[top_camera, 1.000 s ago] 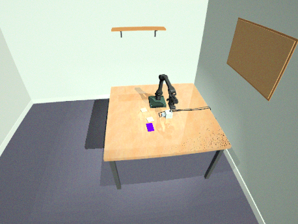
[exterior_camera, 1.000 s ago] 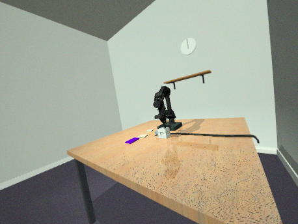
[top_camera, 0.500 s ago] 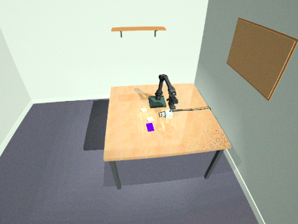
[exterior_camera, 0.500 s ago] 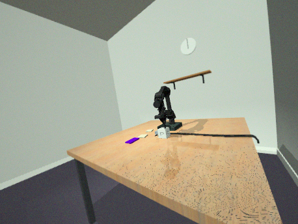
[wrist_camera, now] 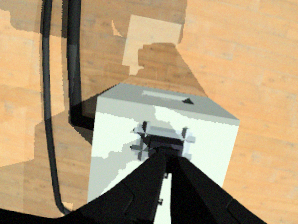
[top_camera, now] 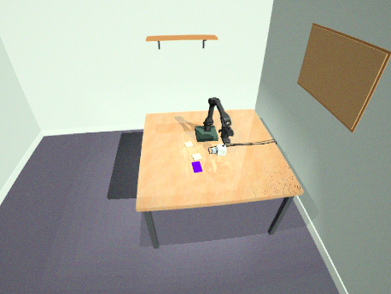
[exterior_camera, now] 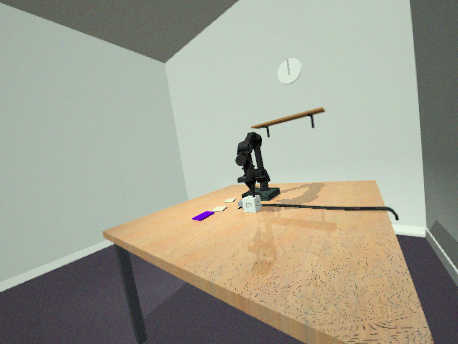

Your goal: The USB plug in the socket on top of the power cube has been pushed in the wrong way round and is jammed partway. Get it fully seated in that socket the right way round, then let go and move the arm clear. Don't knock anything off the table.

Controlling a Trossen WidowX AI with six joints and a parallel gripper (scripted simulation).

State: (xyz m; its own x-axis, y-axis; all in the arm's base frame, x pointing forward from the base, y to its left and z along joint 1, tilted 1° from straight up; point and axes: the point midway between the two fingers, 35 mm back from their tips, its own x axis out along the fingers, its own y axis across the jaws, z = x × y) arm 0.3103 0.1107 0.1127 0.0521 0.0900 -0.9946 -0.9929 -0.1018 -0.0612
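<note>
Centrally, the gripper (wrist_camera: 166, 156) points straight down with its two black fingers drawn almost together, clamped on the dark USB plug (wrist_camera: 161, 140), which stands in the socket on the top face of the power cube (wrist_camera: 213, 139). From the wrist view the plug's body sits just ahead of the fingertips, with small metal tabs showing at either side; how deep it sits in the socket cannot be read at this resolution. The white power cube rests on the wooden table (top_camera: 239, 184), and a thick black cable (wrist_camera: 75, 36) leaves its far side, with a thinner black cord (wrist_camera: 47, 83) running beside it. In the exterior view the cable (exterior_camera: 330, 207) trails across the table top toward the right edge. The arm (top_camera: 218, 113) rises from a dark square base (top_camera: 206, 134) just behind the cube (top_camera: 221, 149) and folds down over it. To the side of the cube lie two pale cards (top_camera: 189, 144) and a purple card (top_camera: 196, 167), apart from one another in a short row. A wall shelf (top_camera: 181, 38), a cork board (top_camera: 341, 74) and a round clock (exterior_camera: 289, 70) hang on the walls.
</note>
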